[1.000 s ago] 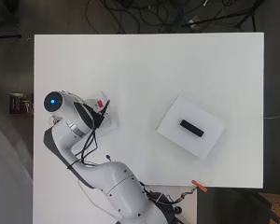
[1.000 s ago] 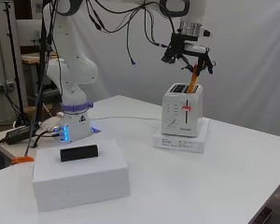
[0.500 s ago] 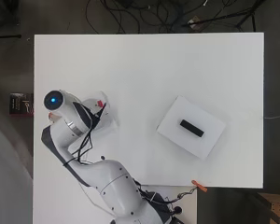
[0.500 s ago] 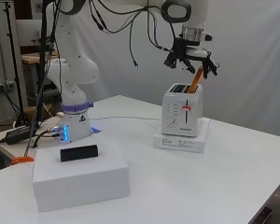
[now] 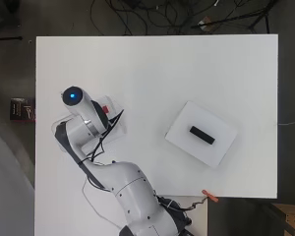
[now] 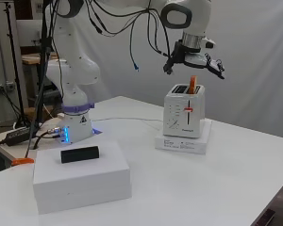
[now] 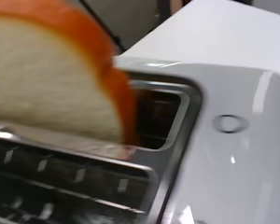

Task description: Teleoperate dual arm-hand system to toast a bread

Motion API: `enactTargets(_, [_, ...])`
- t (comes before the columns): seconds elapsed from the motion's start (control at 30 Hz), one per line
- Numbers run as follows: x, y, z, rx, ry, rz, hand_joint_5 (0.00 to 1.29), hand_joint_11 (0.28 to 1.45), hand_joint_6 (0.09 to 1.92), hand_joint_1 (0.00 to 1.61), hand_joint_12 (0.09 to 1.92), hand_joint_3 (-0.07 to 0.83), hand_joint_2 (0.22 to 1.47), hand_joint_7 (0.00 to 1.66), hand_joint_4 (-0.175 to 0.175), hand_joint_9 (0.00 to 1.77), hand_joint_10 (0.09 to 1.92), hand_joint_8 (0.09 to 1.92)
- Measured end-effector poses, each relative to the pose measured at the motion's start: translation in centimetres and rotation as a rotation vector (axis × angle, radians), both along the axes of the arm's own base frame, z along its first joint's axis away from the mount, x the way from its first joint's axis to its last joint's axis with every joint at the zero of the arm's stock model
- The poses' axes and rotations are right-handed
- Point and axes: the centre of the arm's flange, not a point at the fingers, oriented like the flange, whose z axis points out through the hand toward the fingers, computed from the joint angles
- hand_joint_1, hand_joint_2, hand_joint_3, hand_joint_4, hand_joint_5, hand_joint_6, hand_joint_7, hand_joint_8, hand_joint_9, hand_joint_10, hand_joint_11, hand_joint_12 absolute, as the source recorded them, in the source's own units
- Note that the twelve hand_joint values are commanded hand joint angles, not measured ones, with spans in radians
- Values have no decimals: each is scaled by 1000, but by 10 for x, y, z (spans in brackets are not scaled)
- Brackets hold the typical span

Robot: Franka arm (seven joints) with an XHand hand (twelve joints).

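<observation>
A white toaster (image 6: 184,117) stands on a low white base (image 6: 183,142) at the table's far side. One slice of bread (image 6: 193,84) with an orange crust stands upright in a slot, its upper half sticking out. My hand (image 6: 196,57) hovers just above it, fingers spread and apart from the slice. The wrist view shows the bread (image 7: 51,79) close up, sunk into the slot (image 7: 156,116) of the toaster's top (image 7: 224,144). From overhead the arm hides the hand and most of the toaster; only its red lever (image 5: 105,109) shows.
A white box (image 6: 82,176) with a black block (image 6: 80,154) on top sits near the front, also in the overhead view as the box (image 5: 221,147) and block (image 5: 202,135). An orange clamp (image 5: 210,196) grips the table's edge. Cables run past the arm's base (image 6: 75,125).
The slice was held tilted above the toaster; it now stands in the slot. The hand has let go of it and its fingers have spread.
</observation>
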Motion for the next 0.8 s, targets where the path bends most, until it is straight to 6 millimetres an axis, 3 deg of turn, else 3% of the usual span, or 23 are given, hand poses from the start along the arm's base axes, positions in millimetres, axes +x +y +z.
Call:
enactTargets(0.13, [23, -65, 9, 41, -4, -174, 248, 364, 87, 59, 87, 15, 1031, 322, -56, 392, 87, 87])
enactTargets(0.2, [29, -81, 7, 55, 9, -229, 210, 355, 87, 54, 87, 14, 1043, 284, -58, 348, 87, 87])
enactTargets(0.27, [28, -77, 3, 36, 9, -263, 194, 374, 87, 40, 87, 10, 1054, 336, -64, 413, 87, 87])
enactTargets(0.33, [23, -56, -1, -16, -14, -249, 209, 441, 87, 38, 87, 3, 1062, 505, -92, 629, 87, 87])
enactTargets(0.43, [9, -16, -5, -120, -82, -197, 219, 479, 87, 43, 87, -2, 1056, 590, -112, 739, 87, 87])
enactTargets(0.47, [9, -16, -5, -126, -92, -200, 221, 486, 87, 45, 87, -2, 1055, 604, -117, 758, 87, 87])
enactTargets(0.53, [20, -44, -6, -92, -80, -256, 225, 496, 87, 45, 87, -2, 1052, 624, -124, 785, 87, 87])
enactTargets(0.7, [56, -159, -44, 1, 23, -471, 245, 571, 87, 29, 87, 0, 1052, 732, -136, 921, 87, 87])
enactTargets(0.77, [62, -176, -63, -1, 47, -510, 256, 611, 87, 18, 87, 0, 1053, 784, -135, 982, 87, 87])
enactTargets(0.8, [64, -175, -71, -6, 54, -511, 288, 632, 87, 66, 400, -14, 1045, 957, -139, 1094, 243, 87])
